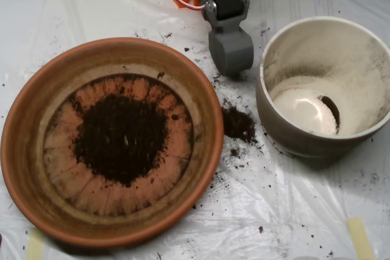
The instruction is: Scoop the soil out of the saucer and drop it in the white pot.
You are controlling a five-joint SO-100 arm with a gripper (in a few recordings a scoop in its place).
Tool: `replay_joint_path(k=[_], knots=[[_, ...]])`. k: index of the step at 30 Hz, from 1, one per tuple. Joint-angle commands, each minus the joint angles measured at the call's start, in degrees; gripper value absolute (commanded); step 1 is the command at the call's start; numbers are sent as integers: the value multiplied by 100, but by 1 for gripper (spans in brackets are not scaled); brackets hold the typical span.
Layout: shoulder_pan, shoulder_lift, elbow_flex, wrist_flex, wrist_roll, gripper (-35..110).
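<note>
The saucer (24, 144) sat at nine o'clock on the plastic-covered surface (304, 211), with the soil (122, 138) heaped dark at its centre. The white pot (280, 126) stood at three o'clock, apart from the saucer, a small dark patch of soil low inside it. A spilled clump (239, 123) lay on the surface between them, just beside the saucer's rim. The grey claw (231, 53) hung at twelve o'clock between the two vessels, its shells drawn together.
</note>
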Motion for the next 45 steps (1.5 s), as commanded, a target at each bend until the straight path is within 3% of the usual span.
replay_joint_path(k=[1, 40, 45], knots=[[-35, 422, -18, -114, -88, 0], [132, 422, -18, -158, 9, 0], [334, 422, -229, -70, -246, 8]])
